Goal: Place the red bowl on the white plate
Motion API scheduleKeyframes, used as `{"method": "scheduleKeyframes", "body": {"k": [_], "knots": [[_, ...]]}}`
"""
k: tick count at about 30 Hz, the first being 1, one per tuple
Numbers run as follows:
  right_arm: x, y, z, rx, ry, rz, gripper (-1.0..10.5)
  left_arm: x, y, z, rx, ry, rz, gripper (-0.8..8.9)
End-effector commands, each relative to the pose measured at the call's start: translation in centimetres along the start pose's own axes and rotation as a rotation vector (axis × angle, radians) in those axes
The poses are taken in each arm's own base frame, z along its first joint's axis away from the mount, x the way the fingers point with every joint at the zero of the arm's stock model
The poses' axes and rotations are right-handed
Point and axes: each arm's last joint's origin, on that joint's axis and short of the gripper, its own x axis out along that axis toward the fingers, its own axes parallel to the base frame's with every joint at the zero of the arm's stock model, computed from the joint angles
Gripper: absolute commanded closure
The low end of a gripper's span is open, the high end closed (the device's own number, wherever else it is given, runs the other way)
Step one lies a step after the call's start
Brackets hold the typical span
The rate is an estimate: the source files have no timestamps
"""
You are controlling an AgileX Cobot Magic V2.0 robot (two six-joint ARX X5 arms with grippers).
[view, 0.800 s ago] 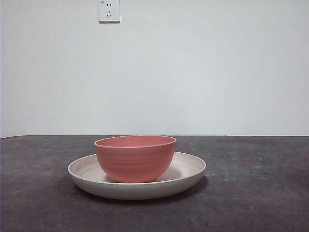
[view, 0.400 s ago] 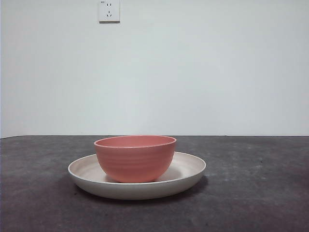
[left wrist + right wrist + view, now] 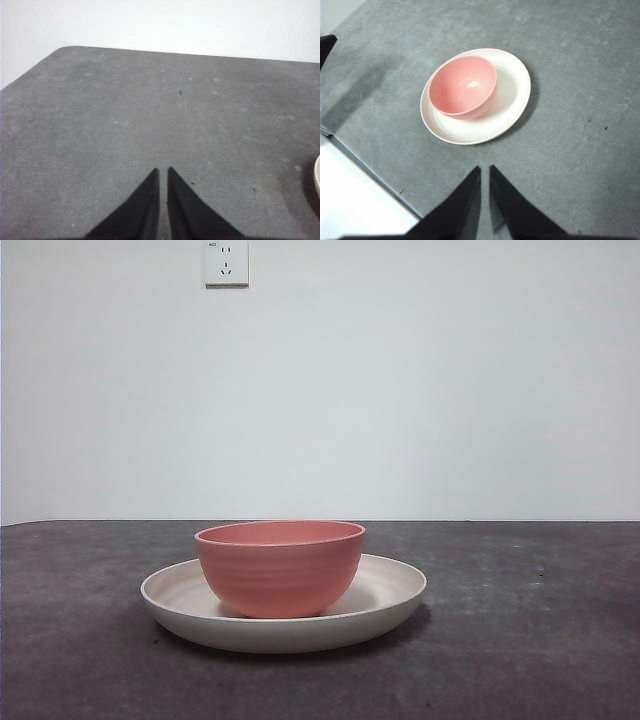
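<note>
Your bowl (image 3: 280, 567) sits upright in the plate (image 3: 395, 590), off-centre, ahead of the right gripper (image 3: 484, 172), well apart from it, jaws closed, empty. Left gripper (image 3: 163, 174) closed too, over bare table (image 3: 150, 115). No readable writing.

Only one cluster stands on the counter (image 3: 560, 640) — the red bowl (image 3: 280, 568) sitting inside the white plate (image 3: 395, 592), off-centre. Bare grey surface lies open all round it, and the air above the bowl's mouth is unobstructed.
</note>
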Motion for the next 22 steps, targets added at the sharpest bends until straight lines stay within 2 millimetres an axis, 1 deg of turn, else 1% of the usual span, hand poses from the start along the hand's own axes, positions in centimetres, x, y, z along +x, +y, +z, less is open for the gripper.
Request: {"method": "scheduleKeyframes", "body": {"k": [1,4,6,8,10,13,17,20,22], "knots": [[-0.5,-0.2,0.1,0.022,-0.043,-0.009,9.2,0.2,0.1,-0.7,0.013,0.025,0.008,7.86],[-0.3,-1.1,-0.2,0.055,-0.092,-0.005,9.2,0.2,0.1,-0.7,0.013,0.025,0.008,7.86],[0.1,-2.2,-0.6,0.036,-0.175,-0.053,9.2,0.2,0.1,-0.7,0.013,0.025,0.008,7.86],[0.8,-3.5,-1.3,0.024,-0.295,-0.129,9.2,0.2,0.1,-0.7,0.013,0.025,0.008,7.86],[1.4,-4.9,-2.3,-0.016,-0.424,-0.206,9.2,0.2,0.1,-0.7,0.013,0.025,0.008,7.86],[2.2,-6.6,-4.4,-0.074,-0.535,-0.312,9.2,0.2,0.1,-0.7,0.013,0.025,0.008,7.86],[3.4,-8.6,-7.6,-0.072,-0.591,-0.527,9.2,0.2,0.1,-0.7,0.013,0.025,0.007,7.86],[4.1,-9.6,-9.2,-0.033,-0.594,-0.63,9.2,0.2,0.1,-0.7,0.013,0.025,0.008,7.86],[4.6,-10.0,-10.0,-0.019,-0.589,-0.661,9.2,0.2,0.1,-0.7,0.013,0.025,0.007,7.86]]}}
